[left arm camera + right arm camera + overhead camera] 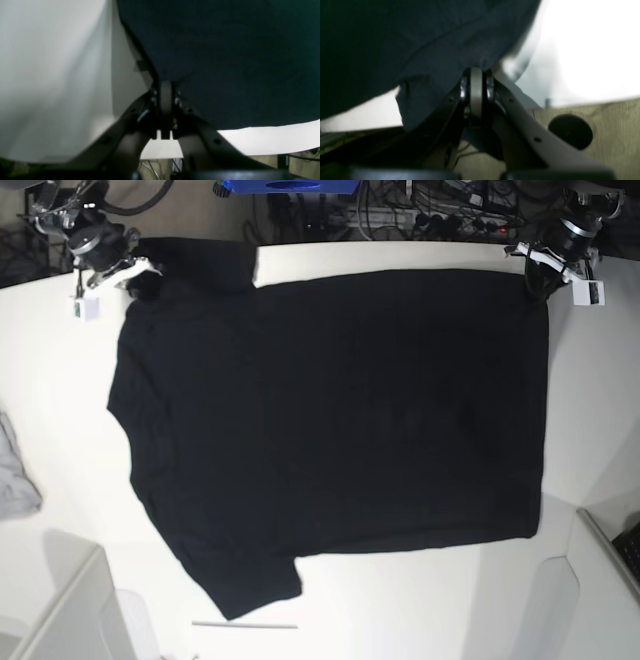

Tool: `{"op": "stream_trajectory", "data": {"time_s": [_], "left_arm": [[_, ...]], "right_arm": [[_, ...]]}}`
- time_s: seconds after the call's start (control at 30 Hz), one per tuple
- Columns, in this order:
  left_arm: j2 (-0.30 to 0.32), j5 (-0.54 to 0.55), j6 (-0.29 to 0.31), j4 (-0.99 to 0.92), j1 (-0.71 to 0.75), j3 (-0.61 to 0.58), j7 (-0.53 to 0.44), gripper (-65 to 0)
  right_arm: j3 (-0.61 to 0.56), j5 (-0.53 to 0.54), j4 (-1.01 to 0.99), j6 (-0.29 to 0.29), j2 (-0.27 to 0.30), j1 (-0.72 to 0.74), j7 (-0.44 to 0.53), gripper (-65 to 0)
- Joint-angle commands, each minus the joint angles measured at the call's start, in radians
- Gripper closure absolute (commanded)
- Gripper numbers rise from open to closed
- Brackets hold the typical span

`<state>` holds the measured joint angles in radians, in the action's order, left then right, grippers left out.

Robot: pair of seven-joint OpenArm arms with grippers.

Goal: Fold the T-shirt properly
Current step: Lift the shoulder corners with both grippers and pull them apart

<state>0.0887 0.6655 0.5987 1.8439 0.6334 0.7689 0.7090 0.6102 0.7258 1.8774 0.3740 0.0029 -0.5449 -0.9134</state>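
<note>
Two arms hold one black T-shirt (330, 420) by its far edge, the garment spread nearly flat and plain side up across a white table (600, 420), its printed side not visible. The grips sit at opposite far corners, apparently so the cloth can be drawn taut and laid square before any fold is made. On the base view's left, the right gripper (128, 277) is clamped on the T-shirt at the shoulder end, where one sleeve bunches beyond the table's far edge; its wrist view shows dark cloth pinched between closed jaws. On that view's right, the left gripper (545, 275) is likewise clamped on the T-shirt at the hem corner. The nearer sleeve lies flat, pointing toward the table's near edge. Folding itself looks not yet begun. A small light-grey cloth (15, 475) rests well apart at the table's left margin. Behind the table, a tangle of cables (430, 205) and a blue box (290, 186) crowd the floor.
</note>
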Motion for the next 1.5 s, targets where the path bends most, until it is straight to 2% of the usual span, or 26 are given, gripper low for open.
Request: {"op": "stream_trajectory", "data": {"time_s": [0.0,0.07,0.2,0.3,0.57,0.63,0.7,0.8,0.87,0.97,1.07,1.27,1.37,1.47], "left_arm": [[0.010,0.018,0.002,0.021,-0.005,0.007,-0.015,0.0],[0.010,0.018,-0.004,0.021,-0.014,0.007,-0.015,0.0],[0.010,0.018,-0.061,0.029,-0.036,-0.001,-0.015,0.0],[0.010,0.020,-0.066,0.029,-0.054,-0.004,-0.015,0.0],[0.010,0.020,-0.069,0.023,-0.082,-0.001,-0.015,0.0],[0.010,0.020,-0.098,0.023,-0.091,-0.002,-0.015,0.0],[0.010,0.020,-0.124,0.023,-0.094,-0.002,-0.015,0.0],[0.010,0.035,-0.130,0.020,-0.114,-0.004,-0.015,0.0],[0.010,0.066,-0.132,0.018,-0.120,-0.001,-0.010,0.0],[0.012,0.101,-0.165,0.018,-0.148,0.007,0.065,0.0],[0.010,0.104,-0.174,0.018,-0.180,0.007,0.111,0.0],[0.010,0.107,-0.240,0.018,-0.200,0.007,0.113,0.0],[0.010,0.107,-0.244,0.018,-0.203,0.007,0.111,0.0],[0.010,0.106,-0.245,0.018,-0.218,0.007,0.113,0.0]], "right_arm": [[0.003,0.015,0.018,0.001,0.012,0.004,0.015,0.0],[0.001,0.015,0.018,0.001,0.012,0.018,0.015,0.0],[0.001,0.015,0.018,0.000,0.012,0.052,-0.008,0.0],[0.009,0.015,0.018,0.000,0.012,0.099,-0.069,0.0],[0.009,0.012,0.018,-0.002,0.012,0.199,-0.146,0.0],[0.007,0.012,0.018,-0.005,0.012,0.220,-0.161,0.0],[0.001,0.012,0.018,-0.040,0.013,0.236,-0.166,0.0],[0.000,0.012,0.017,-0.065,0.013,0.265,-0.174,0.0],[0.000,0.012,0.017,-0.068,0.013,0.286,-0.183,0.0],[0.000,0.012,0.015,-0.069,0.013,0.317,-0.204,0.0],[0.000,0.012,0.012,-0.069,0.013,0.346,-0.220,0.0],[0.000,0.010,0.006,-0.080,0.013,0.388,-0.226,0.0],[-0.002,0.010,-0.025,-0.106,0.013,0.411,-0.226,0.0],[-0.002,0.010,-0.065,-0.108,0.013,0.435,-0.226,0.0]]}}
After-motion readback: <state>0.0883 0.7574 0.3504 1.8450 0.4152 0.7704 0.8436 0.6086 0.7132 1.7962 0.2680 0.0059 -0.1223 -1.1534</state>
